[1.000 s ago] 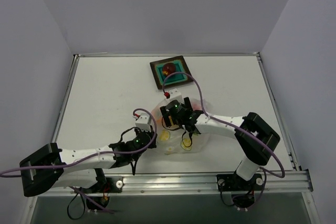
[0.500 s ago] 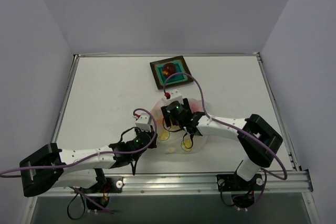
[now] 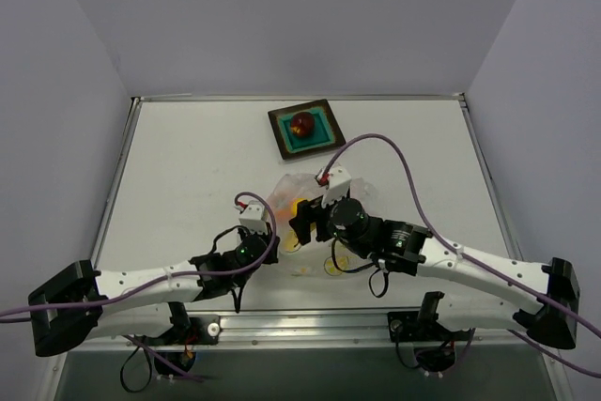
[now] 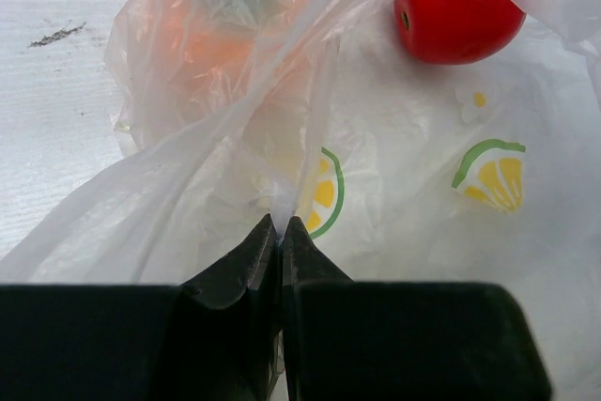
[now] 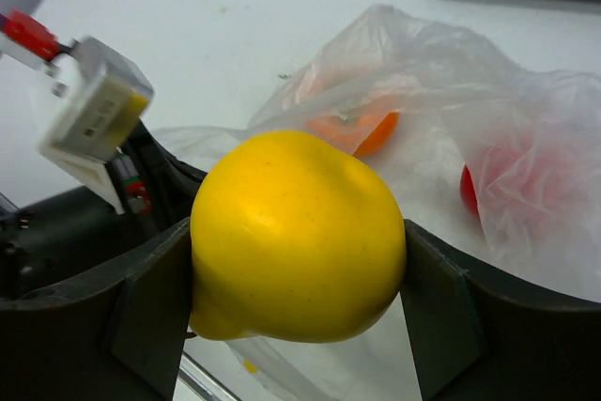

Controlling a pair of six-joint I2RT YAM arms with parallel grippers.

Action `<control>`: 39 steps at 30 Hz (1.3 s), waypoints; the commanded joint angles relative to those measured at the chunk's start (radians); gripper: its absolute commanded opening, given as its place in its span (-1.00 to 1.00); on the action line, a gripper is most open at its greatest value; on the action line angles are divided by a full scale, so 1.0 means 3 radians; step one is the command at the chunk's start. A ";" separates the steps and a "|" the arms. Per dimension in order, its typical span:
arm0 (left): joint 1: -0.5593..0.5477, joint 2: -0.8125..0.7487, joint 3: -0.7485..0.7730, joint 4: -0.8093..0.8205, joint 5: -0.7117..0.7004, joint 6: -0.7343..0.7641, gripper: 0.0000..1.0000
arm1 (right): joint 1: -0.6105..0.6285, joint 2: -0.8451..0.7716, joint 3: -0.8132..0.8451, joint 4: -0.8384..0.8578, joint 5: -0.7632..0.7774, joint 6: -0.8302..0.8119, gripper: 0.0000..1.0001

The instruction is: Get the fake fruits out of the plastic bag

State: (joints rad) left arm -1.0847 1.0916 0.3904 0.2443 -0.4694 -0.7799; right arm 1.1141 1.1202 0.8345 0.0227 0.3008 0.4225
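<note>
Two pcs, red fruit (image 4: 455, 7) & orange fruit (image 5: 362, 133), lie in the bag (image 4: 404, 194) just ahead of left gripper (image 4: 280, 241), pinched on its film; right gripper (image 5: 296, 312) clamps yellow pear (image 5: 299, 232), whose glossy skin may slip free.

A robotics lab test cell is shown. A white table (image 3: 188, 166) is boxed in by plain pale walls (image 3: 282, 16) on the left, far and right sides. A left arm (image 3: 160, 281) and a right arm (image 3: 470, 265), both white, are bolted to an aluminium rail (image 3: 319, 326) along the near edge, with purple cables (image 3: 376, 136) left exposed. Staged items are laid out: a plastic bag (image 4: 404, 166), fake fruits (image 4: 455, 7) and a teal plate (image 3: 278, 138).
</note>
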 commanded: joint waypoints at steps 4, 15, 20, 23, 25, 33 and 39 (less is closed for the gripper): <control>-0.0066 -0.0029 -0.0059 -0.0078 0.0056 -0.0125 -0.95 | -0.0282 -0.0068 0.0531 0.0042 -0.0215 -0.0124 -0.46; -0.0291 0.0186 -0.0279 0.0167 0.0067 -0.0238 -0.95 | -0.1555 0.1761 0.1717 0.0732 -0.0169 -0.0268 -0.46; -0.0306 -0.0074 -0.0366 0.0117 0.0005 -0.0223 -0.95 | -0.1632 0.2548 0.2101 0.0824 -0.0021 -0.0171 -0.44; -0.0306 -0.0212 -0.0356 0.0070 -0.0041 -0.0182 -0.95 | -0.1729 0.2851 0.2204 0.0926 -0.0026 -0.0069 -0.43; -0.0301 -0.0253 -0.0330 0.0024 -0.0071 -0.0156 -0.95 | -0.1827 0.2959 0.2244 0.0982 -0.0092 0.0033 -0.43; -0.0296 -0.0141 -0.0233 0.0029 -0.0077 -0.0131 -0.95 | -0.1904 0.3358 0.2281 0.1131 -0.0373 0.0432 -0.34; -0.0296 -0.0105 -0.0141 -0.0047 -0.0112 -0.0115 -0.95 | -0.1914 0.3338 0.2214 0.1269 -0.0563 0.0504 0.59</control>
State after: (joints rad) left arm -1.1706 1.0645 0.2768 0.2562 -0.4709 -0.8230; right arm 0.5327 2.1555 1.4799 0.3405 0.1558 0.5472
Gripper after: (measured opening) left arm 0.031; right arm 0.766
